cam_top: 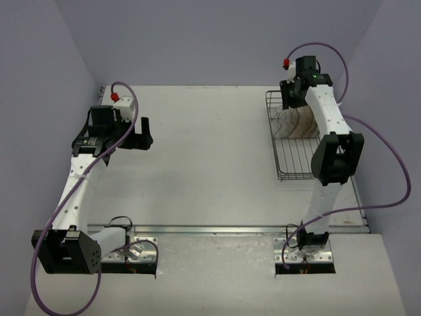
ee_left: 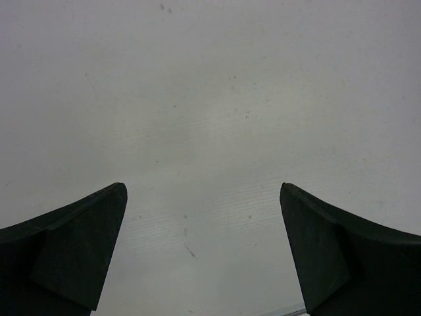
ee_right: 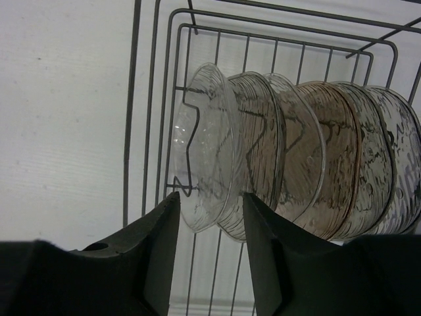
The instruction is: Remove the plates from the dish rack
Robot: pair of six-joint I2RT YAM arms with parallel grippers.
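Observation:
The dish rack (cam_top: 294,164) of dark wire stands at the right of the table; its bars also show in the right wrist view (ee_right: 158,118). Several translucent plates (cam_top: 295,122) stand on edge in its far half, from clear (ee_right: 204,145) to smoky brown (ee_right: 332,158). My right gripper (ee_right: 210,197) is open above the rack, its jaws straddling the lower rim of the clear end plate and the one behind it, without gripping. My left gripper (ee_left: 202,191) is open and empty over bare table; it shows at the far left in the top view (cam_top: 143,133).
The table's right edge runs close beside the rack. A metal strip (cam_top: 217,229) crosses the near edge of the table between the two arm bases. Grey walls close in the left and back.

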